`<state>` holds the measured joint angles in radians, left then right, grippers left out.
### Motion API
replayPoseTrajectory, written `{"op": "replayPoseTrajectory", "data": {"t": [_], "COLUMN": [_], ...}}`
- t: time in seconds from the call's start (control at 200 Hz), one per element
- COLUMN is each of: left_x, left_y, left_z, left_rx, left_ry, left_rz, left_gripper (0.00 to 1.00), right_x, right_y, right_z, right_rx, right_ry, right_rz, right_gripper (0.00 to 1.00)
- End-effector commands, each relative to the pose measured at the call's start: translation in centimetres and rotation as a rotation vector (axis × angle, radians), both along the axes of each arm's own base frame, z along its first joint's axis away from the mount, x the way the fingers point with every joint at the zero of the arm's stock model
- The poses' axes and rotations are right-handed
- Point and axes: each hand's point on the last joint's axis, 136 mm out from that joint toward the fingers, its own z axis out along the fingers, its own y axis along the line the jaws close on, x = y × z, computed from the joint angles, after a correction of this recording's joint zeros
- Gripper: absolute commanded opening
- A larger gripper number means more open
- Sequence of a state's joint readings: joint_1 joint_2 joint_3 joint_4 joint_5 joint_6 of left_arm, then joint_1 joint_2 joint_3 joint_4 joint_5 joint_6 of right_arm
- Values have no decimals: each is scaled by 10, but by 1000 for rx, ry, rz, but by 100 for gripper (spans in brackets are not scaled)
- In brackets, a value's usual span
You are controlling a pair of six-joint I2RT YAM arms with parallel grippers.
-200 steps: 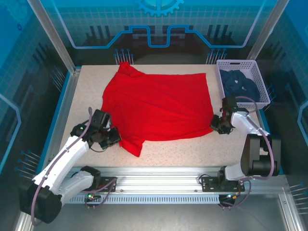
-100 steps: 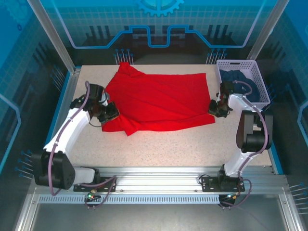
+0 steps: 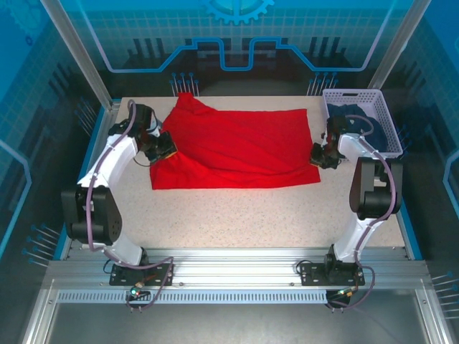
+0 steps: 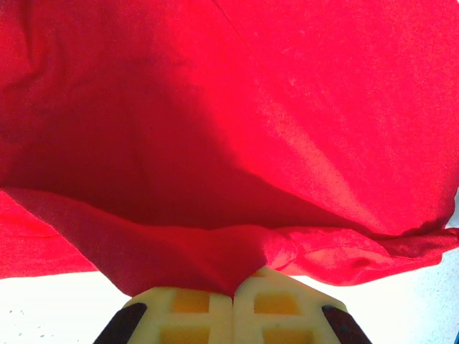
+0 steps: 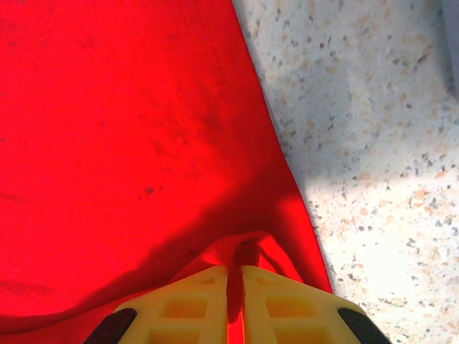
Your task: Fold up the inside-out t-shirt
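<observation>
The inside-out t-shirt (image 3: pixel 237 147) lies across the far half of the table, plain red face up, its near part doubled back over the rest. My left gripper (image 3: pixel 164 149) sits at the shirt's left edge, shut on a pinch of red cloth (image 4: pixel 215 265) that bunches over its yellow fingertips (image 4: pixel 280 308). My right gripper (image 3: pixel 318 158) is at the shirt's right edge, slightly open, with a thin fold of the cloth (image 5: pixel 235 287) between its fingers (image 5: pixel 186 308). The right hem (image 5: pixel 287 193) runs beside bare table.
A white basket (image 3: pixel 387 118) with a dark navy garment (image 3: pixel 357 125) stands at the back right, close to my right arm. The speckled tabletop (image 3: pixel 237 215) stretches in front of the shirt. Blue enclosure walls ring the table.
Both grippers have carried the shirt's near edge away from me, folding it back over the rest. The left arm swung far toward the back; the right moved slightly farther back.
</observation>
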<state>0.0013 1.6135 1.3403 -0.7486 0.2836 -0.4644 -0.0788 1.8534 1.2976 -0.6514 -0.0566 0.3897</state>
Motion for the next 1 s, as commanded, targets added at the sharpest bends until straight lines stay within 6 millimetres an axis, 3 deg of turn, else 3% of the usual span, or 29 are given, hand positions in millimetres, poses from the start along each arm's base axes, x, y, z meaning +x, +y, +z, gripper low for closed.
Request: {"op": "replayPoseTrajectory", "data": {"t": [0.0, 0.445, 0.71, 0.995], "left_x": [13, 31, 30, 30], "left_y": [0, 4, 3, 2], "left_z": [4, 5, 2, -2], "left_rx": [-19, -41, -45, -47], "left_ry": [-22, -26, -28, -28], "left_rz": [-19, -4, -9, -16], "left_gripper": [0, 0, 0, 0], "right_x": [5, 16, 2, -4], "right_y": [-3, -4, 1, 7], "right_z": [2, 8, 2, -12], "right_rx": [-30, -62, -92, -118], "right_ry": [8, -1, 13, 68], "right_rz": [15, 24, 48, 74], "right_gripper": [13, 9, 38, 42]}}
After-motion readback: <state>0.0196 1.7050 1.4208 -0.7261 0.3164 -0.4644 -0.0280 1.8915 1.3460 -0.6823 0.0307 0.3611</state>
